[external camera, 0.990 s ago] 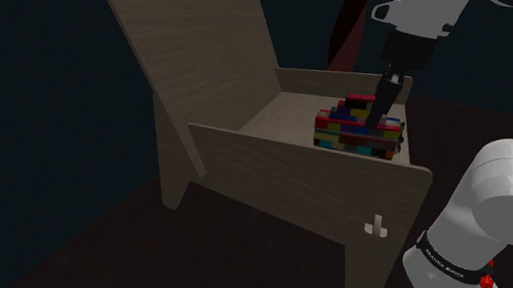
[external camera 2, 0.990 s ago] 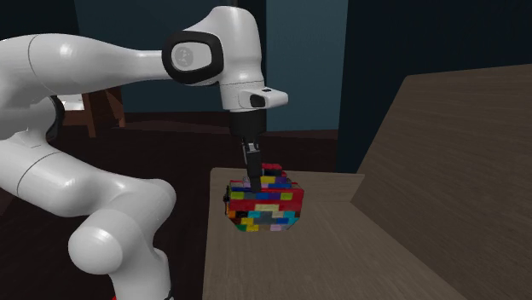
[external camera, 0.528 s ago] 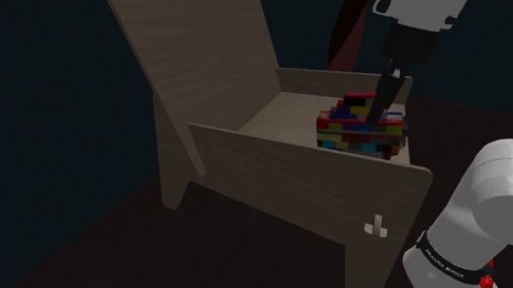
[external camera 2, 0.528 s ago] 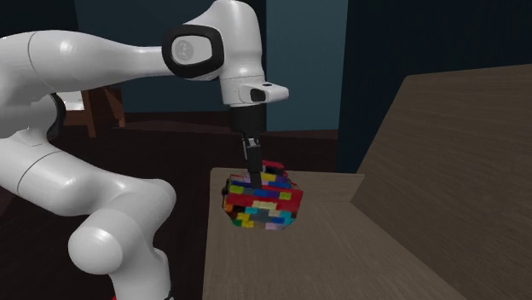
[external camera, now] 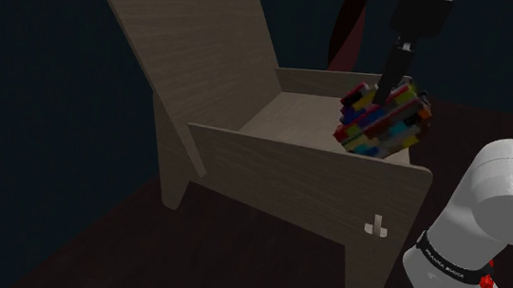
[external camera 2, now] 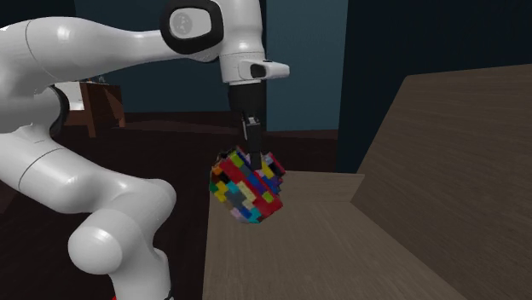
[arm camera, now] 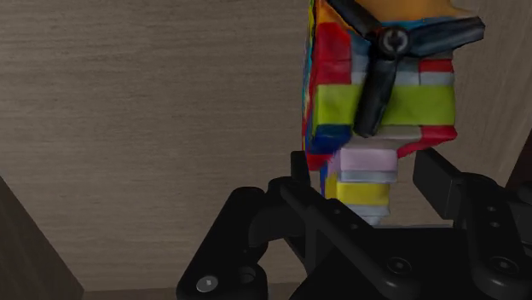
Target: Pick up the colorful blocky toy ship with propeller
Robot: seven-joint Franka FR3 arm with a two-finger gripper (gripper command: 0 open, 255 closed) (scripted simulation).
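Observation:
The toy ship [external camera: 384, 122] is a lump of many-coloured blocks, now hanging tilted above the wooden chair seat [external camera: 290, 118]. In the second exterior view the ship [external camera 2: 247, 186] dangles clear of the seat [external camera 2: 290, 256] under the arm. My black gripper [external camera 2: 252, 152] is shut on its top edge. From the wrist, the ship [arm camera: 384, 102] shows its black three-blade propeller [arm camera: 385, 53], and my gripper [arm camera: 368, 183] clasps the pale pink and yellow blocks between its fingers [arm camera: 439, 183].
The chair has a tall slanted backrest [external camera: 188, 37] and a wooden side panel [external camera: 317, 196] between the shoulder camera and the seat. My arm's white base [external camera: 480, 234] stands at the shoulder view's lower right. Another wooden chair [external camera 2: 101, 106] stands far back on the dark floor.
My gripper has risen with the ship in it. The ship has left the seat and swung from lying level into a tilt.

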